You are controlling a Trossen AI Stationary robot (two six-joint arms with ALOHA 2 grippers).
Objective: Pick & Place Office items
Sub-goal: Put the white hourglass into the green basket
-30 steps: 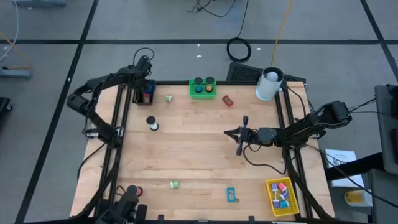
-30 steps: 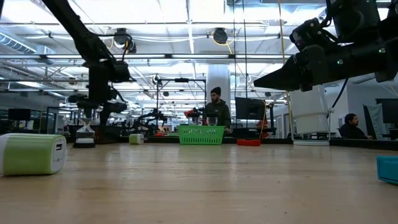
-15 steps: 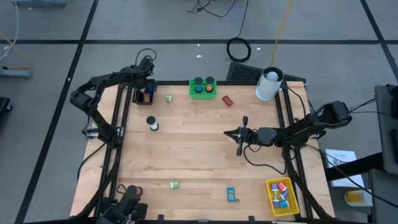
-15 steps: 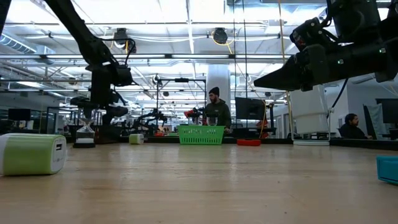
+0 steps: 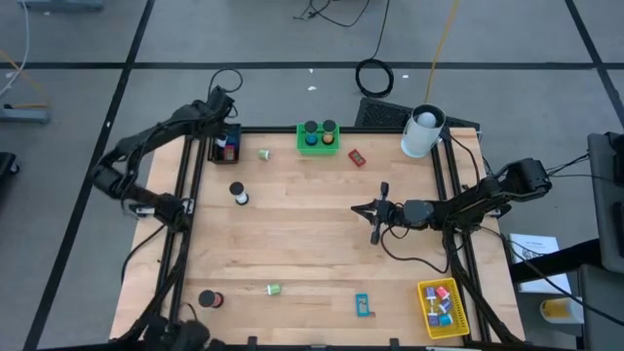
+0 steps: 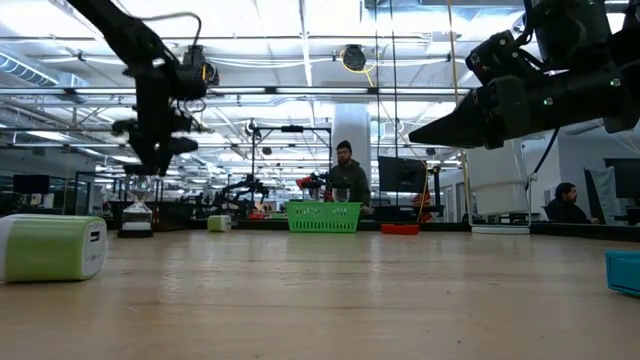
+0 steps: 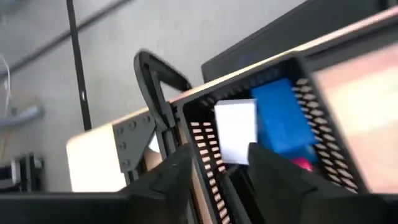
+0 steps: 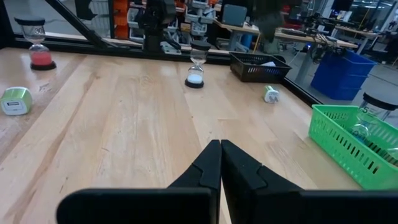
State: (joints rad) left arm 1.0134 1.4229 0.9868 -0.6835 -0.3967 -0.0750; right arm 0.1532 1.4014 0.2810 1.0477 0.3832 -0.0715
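My left gripper (image 5: 216, 100) hangs open and empty above the far-left corner, over the black bin (image 5: 226, 148). In the left wrist view its fingers (image 7: 180, 162) stand over the bin's wall (image 7: 199, 134); a blue block (image 7: 283, 118) and a white piece (image 7: 236, 130) lie inside. My right gripper (image 5: 356, 208) hovers shut and empty over the table's right middle, pointing left. Loose on the wood lie a green USB charger, a red block (image 5: 357, 157), a green piece (image 5: 274, 289) and a cyan piece (image 5: 363, 304).
A green bin (image 5: 318, 137) with black-capped hourglasses stands at the far edge, a white cylinder (image 5: 423, 132) at the far-right corner, a yellow bin (image 5: 442, 304) of small items near right. Hourglasses stand at the left middle (image 5: 238, 193) and near left (image 5: 208, 298).
My left gripper has risen over the black bin, its arm swinging outward past the table's left edge. The right arm has kept still.
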